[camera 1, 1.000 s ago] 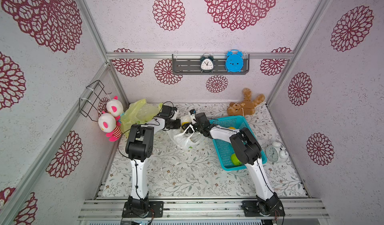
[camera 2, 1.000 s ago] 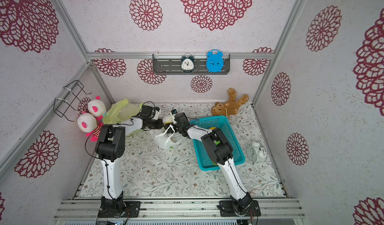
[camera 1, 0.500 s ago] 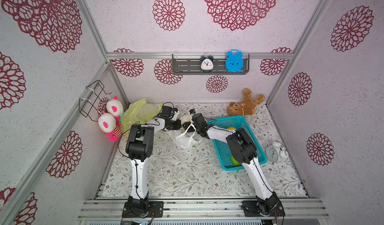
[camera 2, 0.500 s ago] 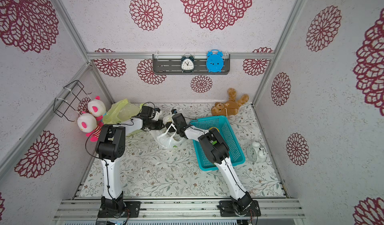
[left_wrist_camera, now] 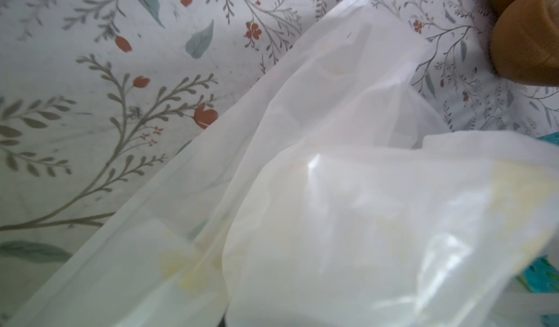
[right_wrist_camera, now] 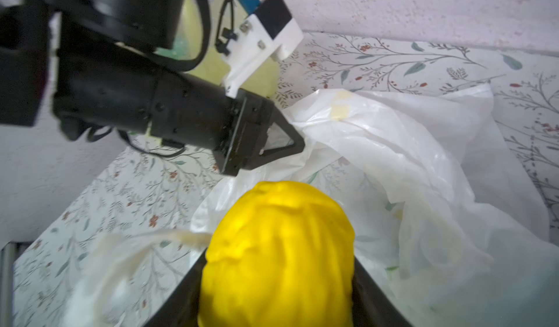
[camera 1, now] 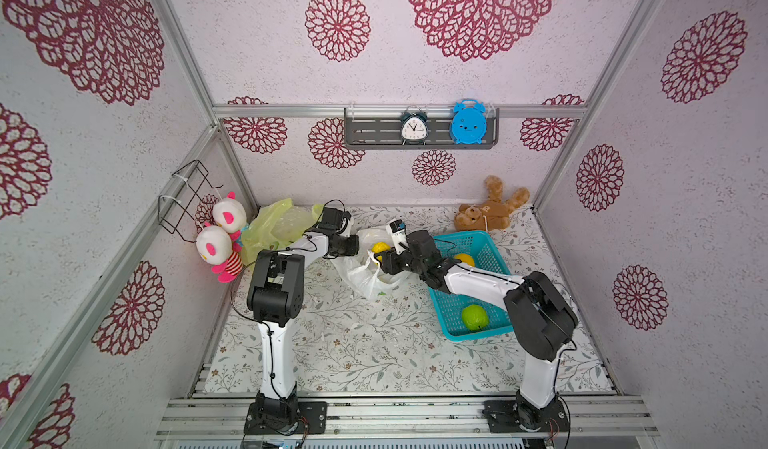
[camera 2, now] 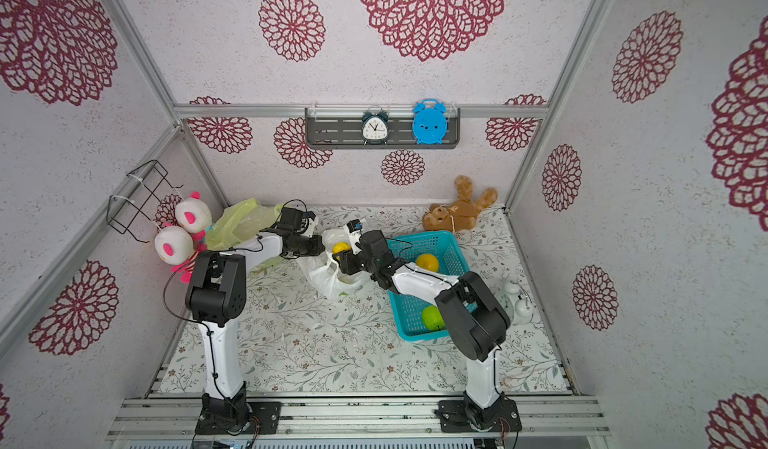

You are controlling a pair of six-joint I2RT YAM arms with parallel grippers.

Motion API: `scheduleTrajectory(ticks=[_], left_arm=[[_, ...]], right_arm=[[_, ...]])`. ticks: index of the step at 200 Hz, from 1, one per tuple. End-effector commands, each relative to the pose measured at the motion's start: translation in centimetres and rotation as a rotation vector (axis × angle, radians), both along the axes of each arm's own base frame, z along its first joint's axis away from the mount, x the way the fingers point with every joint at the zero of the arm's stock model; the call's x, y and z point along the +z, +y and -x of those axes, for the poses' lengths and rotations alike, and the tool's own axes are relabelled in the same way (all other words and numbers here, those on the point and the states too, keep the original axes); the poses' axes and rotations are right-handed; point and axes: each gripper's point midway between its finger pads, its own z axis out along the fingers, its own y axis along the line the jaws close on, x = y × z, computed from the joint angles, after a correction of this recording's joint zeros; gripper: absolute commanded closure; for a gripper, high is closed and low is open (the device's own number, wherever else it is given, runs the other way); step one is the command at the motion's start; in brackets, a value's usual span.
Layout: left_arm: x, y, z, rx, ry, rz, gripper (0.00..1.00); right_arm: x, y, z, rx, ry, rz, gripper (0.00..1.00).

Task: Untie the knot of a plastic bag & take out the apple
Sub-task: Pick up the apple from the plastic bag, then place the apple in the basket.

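Clasping lumpy yellow apple (right_wrist_camera: 276, 234): right tool (right_wrist_camera: 276, 283), beside crinkly translucent bag (right_wrist_camera: 393, 147).

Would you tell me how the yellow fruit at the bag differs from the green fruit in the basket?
The yellow fruit looks lumpy and is clamped in the right gripper over the white bag. The green fruit looks smooth and lies loose in the blue basket. Both are roundish fruit.

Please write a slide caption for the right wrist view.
A yellow fruit held by the right gripper; the left gripper pinches the white bag.
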Motion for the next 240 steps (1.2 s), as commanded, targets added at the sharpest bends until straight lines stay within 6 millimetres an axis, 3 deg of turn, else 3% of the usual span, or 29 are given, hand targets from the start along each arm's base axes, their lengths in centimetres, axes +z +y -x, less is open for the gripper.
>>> scheduleTrajectory(ticks=[1, 31, 64, 69, 92, 120, 127, 130, 132, 134, 150, 175, 187, 216, 240], left_arm=[[4.2, 1.3, -0.7, 0.059, -0.082, -0.041, 0.90], [6.1, 2.6, -0.9, 0.155, -0.088, -0.085, 0.90], [9.4, 1.1, -1.1, 0.188, -0.173, -0.144, 0.85], [11.7, 0.8, -0.8, 0.187, -0.220, -0.142, 0.85], [14.3, -1.4, -1.0, 0.166, -0.302, -0.148, 0.87], [14.4, -3.2, -1.3, 0.127, -0.280, -0.105, 0.55], [14.3, -3.5, -1.0, 0.119, -0.272, -0.094, 0.43], [14.4, -3.5, -0.9, 0.121, -0.274, -0.093, 0.34], [14.4, -3.6, -0.8, 0.120, -0.276, -0.092, 0.10], [14.6, -3.6, -0.7, 0.118, -0.281, -0.090, 0.00], [16.3, -3.7, 0.4, 0.111, -0.327, -0.045, 0.03], [21.6, -2.8, 3.9, 0.109, -0.447, 0.012, 0.03], [23.9, -1.3, 6.4, 0.132, -0.506, 0.007, 0.03], [27.1, 3.0, 12.6, 0.193, -0.682, -0.037, 0.03], [26.2, 8.0, 17.8, 0.336, -0.683, -0.141, 0.03]], right_arm=[[4.8, -1.8, 2.7, 0.021, -0.098, -0.058, 0.60], [6.3, -8.7, 4.9, -0.157, -0.140, 0.001, 0.59], [3.5, -20.2, 5.3, -0.500, -0.087, 0.174, 0.58], [3.0, -21.7, 5.5, -0.539, -0.076, 0.199, 0.56], [1.1, -26.7, 5.7, -0.658, -0.008, 0.252, 0.54], [-2.2, -28.4, 5.4, -0.669, 0.104, 0.272, 0.50], [-3.0, -28.8, 5.5, -0.682, 0.128, 0.278, 0.50], [-3.3, -28.8, 5.5, -0.683, 0.136, 0.282, 0.49], [-3.5, -28.9, 5.5, -0.685, 0.140, 0.283, 0.48], [-3.7, -29.0, 5.6, -0.688, 0.145, 0.286, 0.47], [-4.5, -29.7, 5.9, -0.718, 0.169, 0.295, 0.26], [-4.2, -30.5, 6.2, -0.736, 0.170, 0.293, 0.02], [-3.5, -30.7, 6.3, -0.737, 0.159, 0.295, 0.01], [-1.4, -31.4, 6.7, -0.751, 0.116, 0.294, 0.01], [1.6, -31.9, 7.4, -0.760, 0.018, 0.247, 0.01]])
